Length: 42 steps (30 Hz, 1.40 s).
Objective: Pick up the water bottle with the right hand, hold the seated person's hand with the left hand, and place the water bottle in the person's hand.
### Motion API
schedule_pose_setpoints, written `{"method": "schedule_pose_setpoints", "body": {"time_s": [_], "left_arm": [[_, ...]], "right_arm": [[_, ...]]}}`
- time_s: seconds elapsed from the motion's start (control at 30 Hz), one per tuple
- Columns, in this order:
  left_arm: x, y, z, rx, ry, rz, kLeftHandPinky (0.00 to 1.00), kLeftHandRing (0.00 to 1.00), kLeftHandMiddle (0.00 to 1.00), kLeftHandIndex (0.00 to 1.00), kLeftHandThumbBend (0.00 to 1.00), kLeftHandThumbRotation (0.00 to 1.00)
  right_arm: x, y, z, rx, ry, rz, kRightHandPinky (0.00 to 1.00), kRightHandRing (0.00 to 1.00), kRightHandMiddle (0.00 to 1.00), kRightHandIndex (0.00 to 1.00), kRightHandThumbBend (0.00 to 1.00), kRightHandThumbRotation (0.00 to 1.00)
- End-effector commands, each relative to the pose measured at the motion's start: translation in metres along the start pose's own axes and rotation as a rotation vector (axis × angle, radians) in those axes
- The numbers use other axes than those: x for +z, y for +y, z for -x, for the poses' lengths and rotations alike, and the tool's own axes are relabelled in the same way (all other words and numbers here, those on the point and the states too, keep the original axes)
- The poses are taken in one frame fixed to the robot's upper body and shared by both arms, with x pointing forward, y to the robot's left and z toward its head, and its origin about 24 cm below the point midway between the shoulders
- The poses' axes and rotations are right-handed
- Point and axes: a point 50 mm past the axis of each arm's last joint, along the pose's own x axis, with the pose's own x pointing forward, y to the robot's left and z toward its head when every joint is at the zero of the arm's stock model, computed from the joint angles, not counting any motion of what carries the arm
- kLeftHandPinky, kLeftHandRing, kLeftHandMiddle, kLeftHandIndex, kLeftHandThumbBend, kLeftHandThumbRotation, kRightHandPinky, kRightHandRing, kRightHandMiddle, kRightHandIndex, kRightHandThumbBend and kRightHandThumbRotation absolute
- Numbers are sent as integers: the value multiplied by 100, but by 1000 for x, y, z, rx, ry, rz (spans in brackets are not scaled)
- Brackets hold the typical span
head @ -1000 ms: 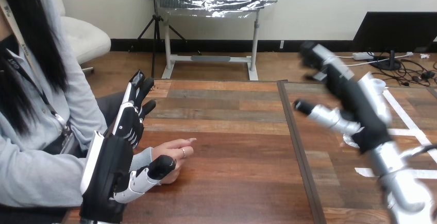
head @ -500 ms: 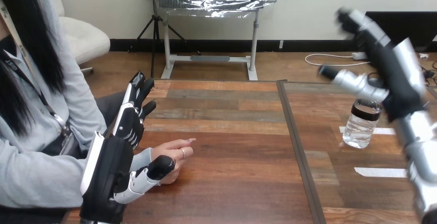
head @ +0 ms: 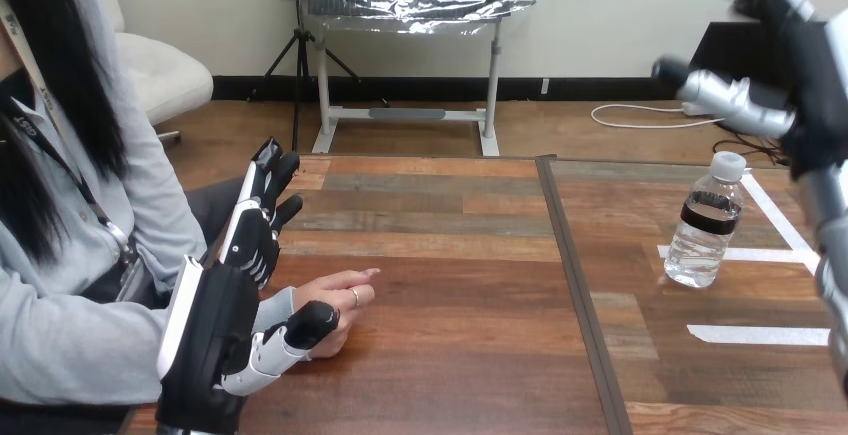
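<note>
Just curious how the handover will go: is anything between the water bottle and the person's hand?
Nothing visible. The water bottle stands upright at the right of the table, the person's hand rests at its left, and only bare wood lies between. The right hand hovers open above the bottle, unobstructed.

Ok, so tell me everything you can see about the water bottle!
The water bottle is small and made of clear plastic that looks ridged, with a white cap and a dark label band around its upper part. It stands upright on the right side of the wooden table, by some white tape strips. Nothing touches it except the table. The robot's right hand is open, up above it and a little to the right, well apart.
</note>
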Motion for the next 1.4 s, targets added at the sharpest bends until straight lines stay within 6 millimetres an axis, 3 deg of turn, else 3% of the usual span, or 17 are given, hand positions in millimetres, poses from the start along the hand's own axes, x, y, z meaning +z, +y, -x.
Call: {"method": "schedule_pose_setpoints", "body": {"time_s": [0.0,0.7,1.37], "left_arm": [[6,3,-15,24,-70,-8,93,99,100,100,100,77],[7,2,-14,24,-74,-3,94,99,100,100,100,75],[7,2,-10,30,-69,-5,93,98,100,100,100,76]], "right_arm": [[29,-17,-38,-85,-94,35,91,90,87,88,100,49],[16,-25,-52,-109,105,208,83,87,85,88,100,51],[-3,-24,-49,-61,303,309,81,86,84,87,100,49]]}}
